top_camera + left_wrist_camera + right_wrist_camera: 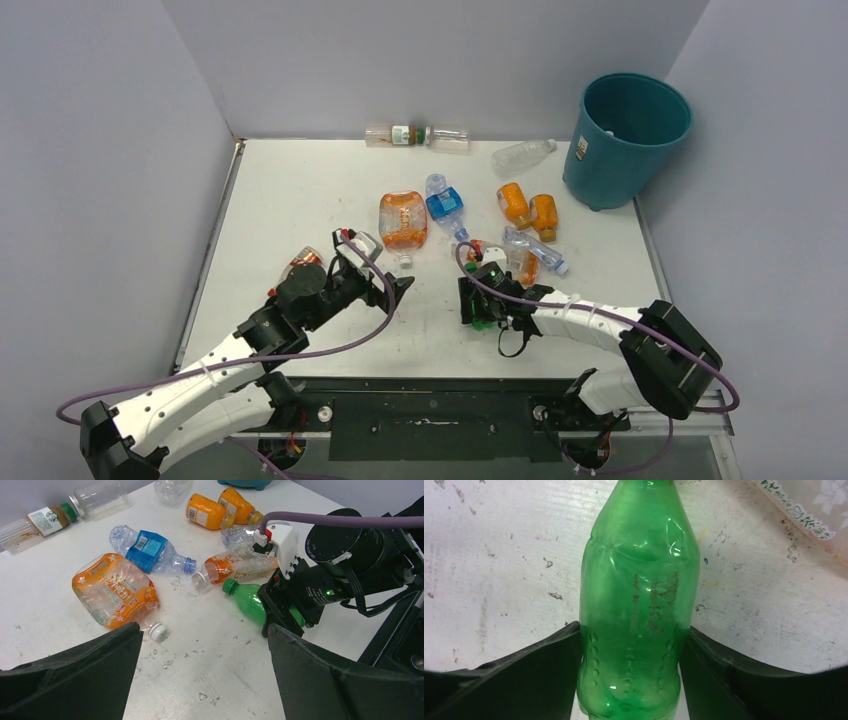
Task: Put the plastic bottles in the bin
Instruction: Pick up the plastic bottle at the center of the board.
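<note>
Teal-blue, the round plastic bin [610,150] stands at the far right corner of the white table [300,200] in the top view, with clear and orange plastic bottles [515,205] lying scattered before it. From the left wrist, the left gripper [204,629] gapes wide and empty near a squashed orange-labelled jug [115,592]. From the right wrist, the right gripper [634,630] presses its dark fingers [524,680] against both flanks of a small green plastic bottle [639,580] lying flat on the table.

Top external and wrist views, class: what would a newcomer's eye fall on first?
The green bottle at the front of the table, flanked by the right pincer with fingers against its sides. Then the teal bin at the far right corner, and the crushed orange jug amid scattered bottles in the middle.
</note>
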